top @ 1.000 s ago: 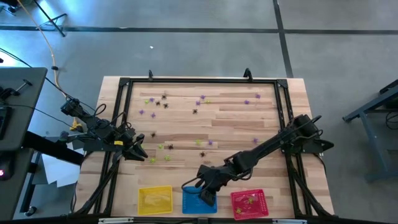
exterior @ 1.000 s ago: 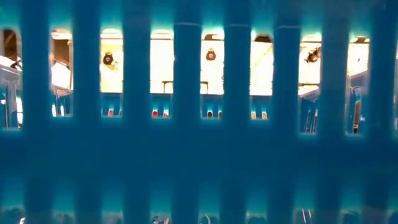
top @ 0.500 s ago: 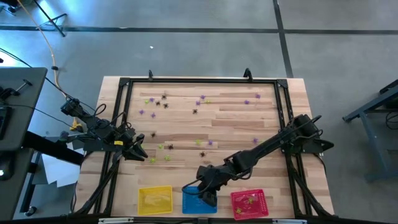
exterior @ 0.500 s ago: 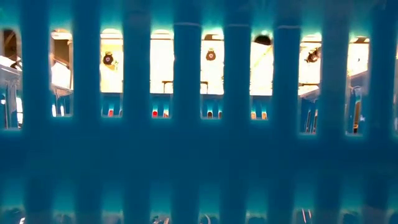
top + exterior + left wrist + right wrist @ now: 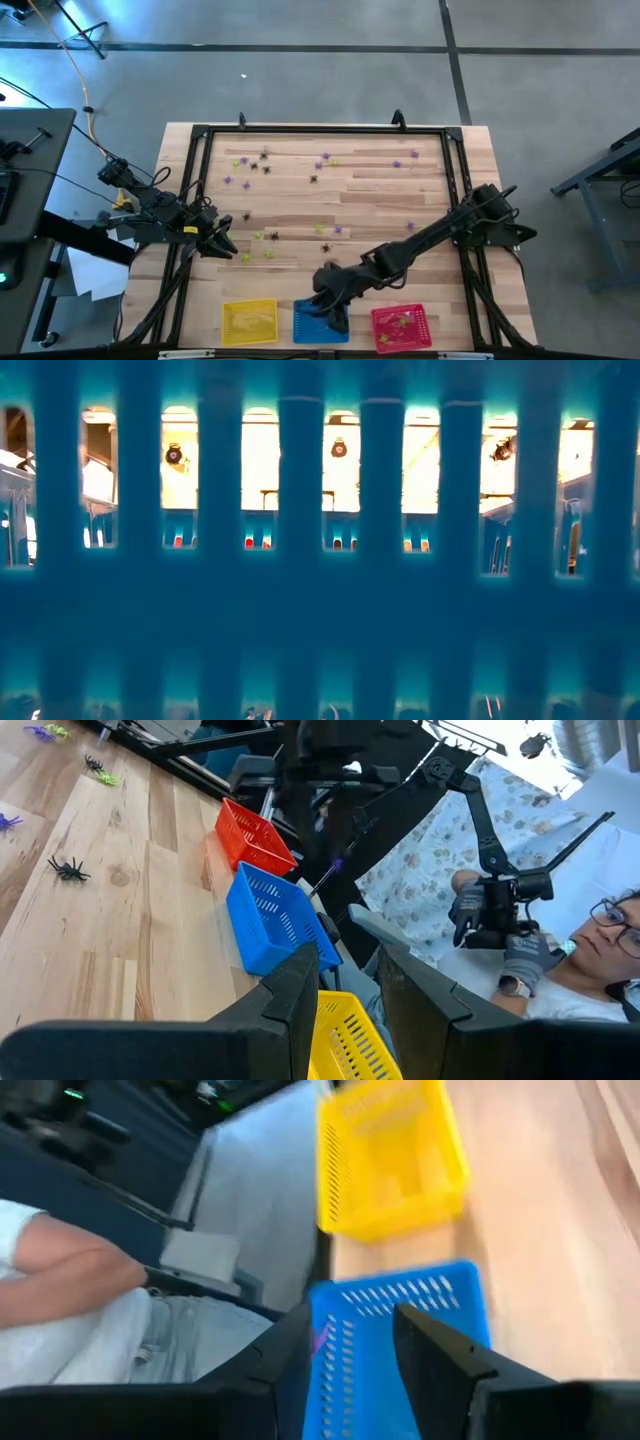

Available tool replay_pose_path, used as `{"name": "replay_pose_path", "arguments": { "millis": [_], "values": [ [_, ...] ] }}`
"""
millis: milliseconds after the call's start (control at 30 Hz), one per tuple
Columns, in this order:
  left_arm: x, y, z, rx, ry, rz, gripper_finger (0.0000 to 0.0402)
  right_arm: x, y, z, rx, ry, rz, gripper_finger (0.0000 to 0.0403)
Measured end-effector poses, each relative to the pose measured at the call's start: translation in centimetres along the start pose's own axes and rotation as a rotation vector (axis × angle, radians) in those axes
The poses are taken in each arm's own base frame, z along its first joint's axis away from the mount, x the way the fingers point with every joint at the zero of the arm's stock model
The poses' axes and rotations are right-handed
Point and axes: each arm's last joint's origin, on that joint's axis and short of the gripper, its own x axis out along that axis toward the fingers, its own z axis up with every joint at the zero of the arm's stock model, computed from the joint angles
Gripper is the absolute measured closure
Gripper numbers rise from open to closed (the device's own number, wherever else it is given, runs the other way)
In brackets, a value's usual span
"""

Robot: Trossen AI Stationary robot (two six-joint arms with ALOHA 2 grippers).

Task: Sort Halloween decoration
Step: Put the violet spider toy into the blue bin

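Tiny black, purple and yellow-green trinkets (image 5: 270,236) lie scattered over the wooden table; two black spiders show in the left wrist view. My right gripper (image 5: 335,318) is open and hovers over the blue basket (image 5: 310,326) at the near edge. A purple trinket (image 5: 319,1341) shows between its fingers, above the basket (image 5: 400,1320). My left gripper (image 5: 224,246) waits open near the table's left side, touching nothing. The blue basket's mesh wall (image 5: 320,610) fills the low view. My right gripper points down over the blue basket. The purple trinket (image 5: 319,1341) sits close to the inner side of one finger (image 5: 292,1342). I cannot tell whether it touches that finger or is in the air.
A yellow basket (image 5: 249,322) stands left of the blue one and a red basket (image 5: 401,327), with a yellow-green trinket in it, stands to its right. A black frame (image 5: 320,129) borders the table. A person (image 5: 600,935) sits beyond the near edge.
My right arm's wrist has edged slightly toward the table's left above the blue basket, with the gripper staying over the basket. The left arm and the trinkets on the table have kept still.
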Motion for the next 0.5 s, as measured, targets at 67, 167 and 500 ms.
{"name": "replay_pose_path", "arguments": {
  "millis": [67,167,500],
  "values": [
    [0.0,0.0,0.0,0.0,0.0,0.0,0.0307,0.0,0.3,0.18,-0.035,-0.03,0.015,0.0246],
    [0.0,0.0,-0.01,0.0,0.001,0.0,0.0307,0.01,0.4,0.16,-0.06,-0.048,-0.003,0.0223],
    [0.0,0.0,0.0,0.0,0.0,0.0,0.0307,0.0,0.47,0.33,-0.052,-0.078,-0.014,0.019]
  ]
}}
